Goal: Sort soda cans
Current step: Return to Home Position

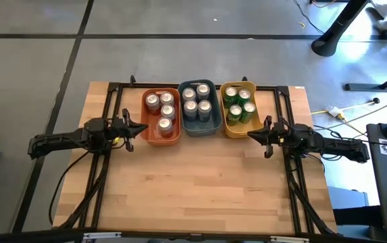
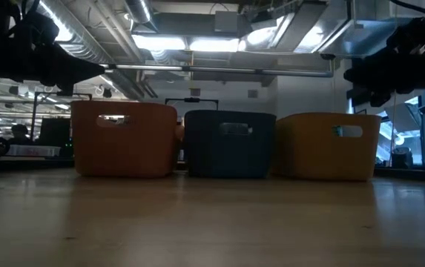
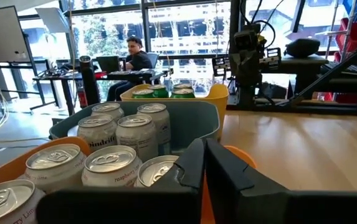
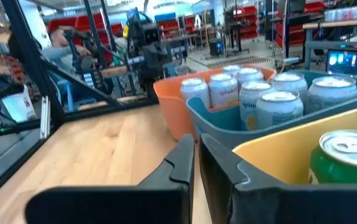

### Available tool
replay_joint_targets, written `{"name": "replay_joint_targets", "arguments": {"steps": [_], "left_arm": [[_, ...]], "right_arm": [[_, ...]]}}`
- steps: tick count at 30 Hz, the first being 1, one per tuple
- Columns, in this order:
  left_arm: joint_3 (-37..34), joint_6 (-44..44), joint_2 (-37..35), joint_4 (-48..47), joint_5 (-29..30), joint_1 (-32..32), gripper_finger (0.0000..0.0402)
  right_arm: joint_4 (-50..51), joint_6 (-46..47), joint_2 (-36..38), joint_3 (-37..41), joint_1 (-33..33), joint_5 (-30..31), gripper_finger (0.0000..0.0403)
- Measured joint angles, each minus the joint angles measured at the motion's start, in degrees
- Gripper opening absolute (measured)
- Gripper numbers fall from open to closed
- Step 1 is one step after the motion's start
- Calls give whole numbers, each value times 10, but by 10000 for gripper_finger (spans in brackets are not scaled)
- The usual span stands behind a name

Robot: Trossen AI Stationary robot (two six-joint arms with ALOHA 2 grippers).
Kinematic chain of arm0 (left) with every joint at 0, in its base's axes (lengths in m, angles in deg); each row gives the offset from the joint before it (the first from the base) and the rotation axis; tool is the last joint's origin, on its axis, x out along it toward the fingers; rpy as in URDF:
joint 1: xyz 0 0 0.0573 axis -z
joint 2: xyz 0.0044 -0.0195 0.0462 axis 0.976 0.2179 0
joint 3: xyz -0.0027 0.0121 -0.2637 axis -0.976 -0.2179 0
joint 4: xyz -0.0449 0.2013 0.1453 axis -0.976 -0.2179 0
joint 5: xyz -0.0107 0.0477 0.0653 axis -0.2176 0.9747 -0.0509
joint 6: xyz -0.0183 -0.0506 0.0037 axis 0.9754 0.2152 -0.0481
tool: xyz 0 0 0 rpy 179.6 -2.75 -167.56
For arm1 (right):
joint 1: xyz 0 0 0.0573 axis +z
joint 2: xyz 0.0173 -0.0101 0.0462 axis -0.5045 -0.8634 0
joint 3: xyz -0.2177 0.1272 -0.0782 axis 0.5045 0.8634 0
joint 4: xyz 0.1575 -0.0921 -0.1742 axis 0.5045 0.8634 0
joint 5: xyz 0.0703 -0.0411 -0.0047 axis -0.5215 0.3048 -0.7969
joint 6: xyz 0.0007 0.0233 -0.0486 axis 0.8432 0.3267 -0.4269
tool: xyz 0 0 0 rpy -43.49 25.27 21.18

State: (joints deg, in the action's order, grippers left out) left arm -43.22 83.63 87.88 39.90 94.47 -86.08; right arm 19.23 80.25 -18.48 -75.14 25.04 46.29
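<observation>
From above, sorting looks done: the soda cans [image 1: 166, 111] all sit in the orange bin [image 1: 145, 119], blue bin [image 1: 200, 130] and yellow bin [image 1: 234, 133] at 12 o'clock on the table [image 1: 200, 192], with the left gripper [image 1: 144, 128] at 9 and the right gripper [image 1: 250, 133] at 3; the low view hides the cans behind bin walls; the wrist views show both claws pinched narrow and empty.

End effectors closed: left [image 1: 142, 128], right [image 1: 250, 133].

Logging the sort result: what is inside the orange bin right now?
Four silver-topped soda cans stand upright in the orange bin. The bin's floor under them is covered, so anything lying beneath cannot be seen.
</observation>
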Motion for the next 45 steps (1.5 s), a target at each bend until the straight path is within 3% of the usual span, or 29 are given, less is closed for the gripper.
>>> {"name": "replay_joint_targets", "arguments": {"steps": [45], "left_arm": [[0,0,0,0,0,0,3]], "right_arm": [[-17,1,-1,0,0,1,26]]}}
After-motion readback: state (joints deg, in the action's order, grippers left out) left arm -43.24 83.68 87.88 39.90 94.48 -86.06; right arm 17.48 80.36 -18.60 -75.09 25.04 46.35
